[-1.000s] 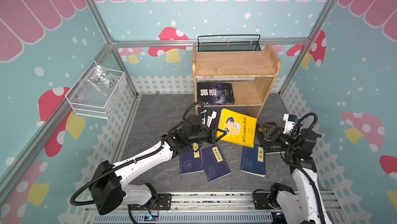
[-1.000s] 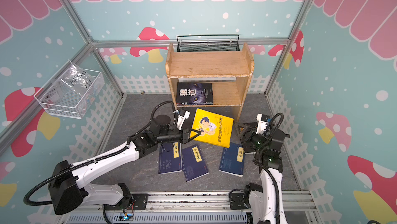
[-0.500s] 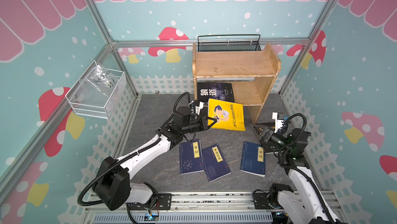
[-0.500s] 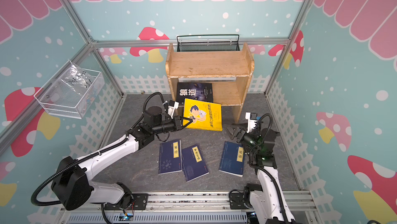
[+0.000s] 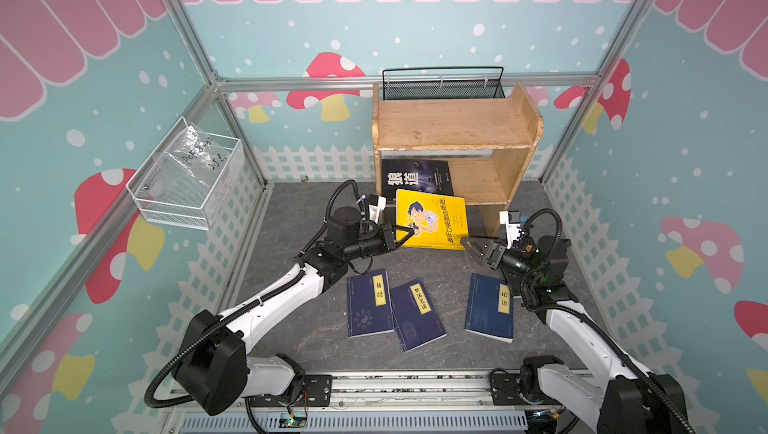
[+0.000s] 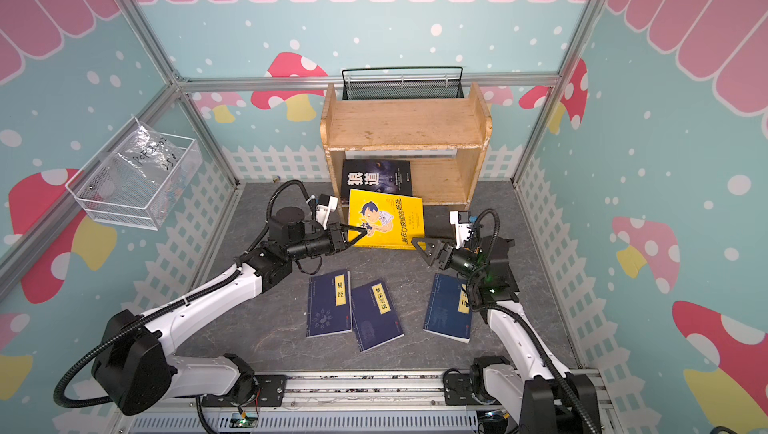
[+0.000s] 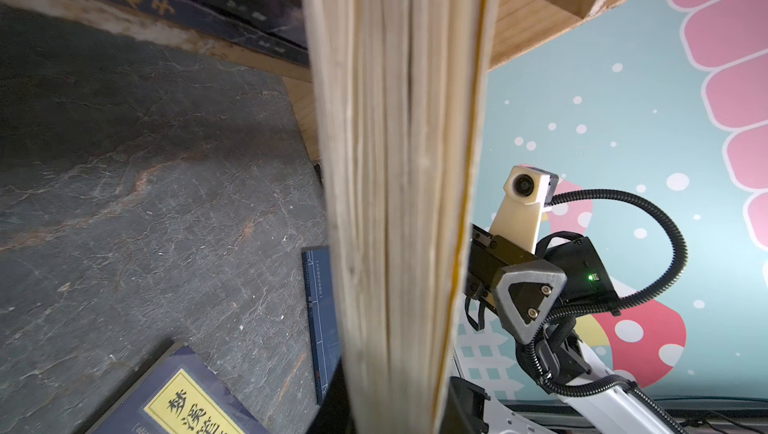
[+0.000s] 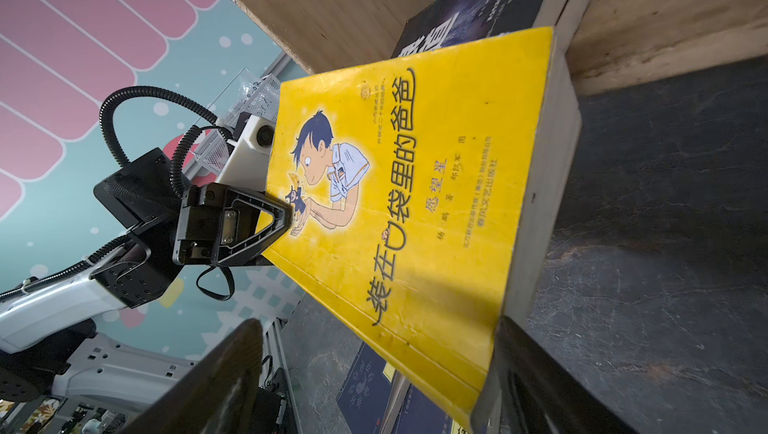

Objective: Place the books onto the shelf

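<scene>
Shelf [image 5: 453,132] stands at the back wall [image 5: 395,24], a black book [image 5: 415,176] on its lower tier. Yellow book [image 5: 436,219], carried nearer the shelf than a second ago, tilts with its far edge at that tier's front, its left edge clamped in the left gripper [image 5: 409,231]. Right gripper [image 5: 470,244], jaws spread, has closed in on its near right corner.

Left gripper [image 5: 409,230] clamped tight, right gripper [image 5: 473,249] spread wide, both arms stretched forward.
</scene>
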You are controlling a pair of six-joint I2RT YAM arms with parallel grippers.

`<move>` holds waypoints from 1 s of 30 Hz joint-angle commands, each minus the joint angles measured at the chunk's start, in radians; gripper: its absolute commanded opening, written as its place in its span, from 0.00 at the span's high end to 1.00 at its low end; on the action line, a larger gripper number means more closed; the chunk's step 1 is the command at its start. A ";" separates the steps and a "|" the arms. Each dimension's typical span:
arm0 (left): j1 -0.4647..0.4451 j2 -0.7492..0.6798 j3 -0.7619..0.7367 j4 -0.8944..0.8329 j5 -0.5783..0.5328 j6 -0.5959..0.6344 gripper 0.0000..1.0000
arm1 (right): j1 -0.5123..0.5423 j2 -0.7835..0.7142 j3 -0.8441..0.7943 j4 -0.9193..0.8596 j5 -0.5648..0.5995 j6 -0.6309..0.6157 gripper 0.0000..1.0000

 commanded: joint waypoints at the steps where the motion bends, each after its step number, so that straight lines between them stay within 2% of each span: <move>1: 0.003 0.001 0.049 0.153 0.054 -0.034 1.00 | 0.036 0.029 0.021 0.059 -0.022 0.026 0.13; 7: 0.013 -0.017 0.016 0.194 0.047 -0.043 1.00 | 0.047 0.055 -0.020 0.133 0.005 0.083 0.17; 12: 0.021 -0.032 0.001 0.206 0.059 -0.048 1.00 | 0.047 0.071 -0.059 0.124 0.018 0.090 0.19; 16: 0.022 -0.045 -0.007 0.203 0.065 -0.038 1.00 | 0.048 0.102 -0.058 0.073 0.071 0.102 0.29; 19: 0.022 -0.045 -0.007 0.201 0.065 -0.037 1.00 | 0.058 0.131 -0.046 0.071 0.063 0.114 0.32; 25: 0.023 -0.071 -0.019 0.196 0.058 -0.017 1.00 | 0.063 0.107 -0.059 0.025 0.073 0.094 0.28; 30: 0.022 -0.058 -0.028 0.237 0.085 -0.022 1.00 | 0.062 0.108 -0.064 0.142 0.057 0.155 0.51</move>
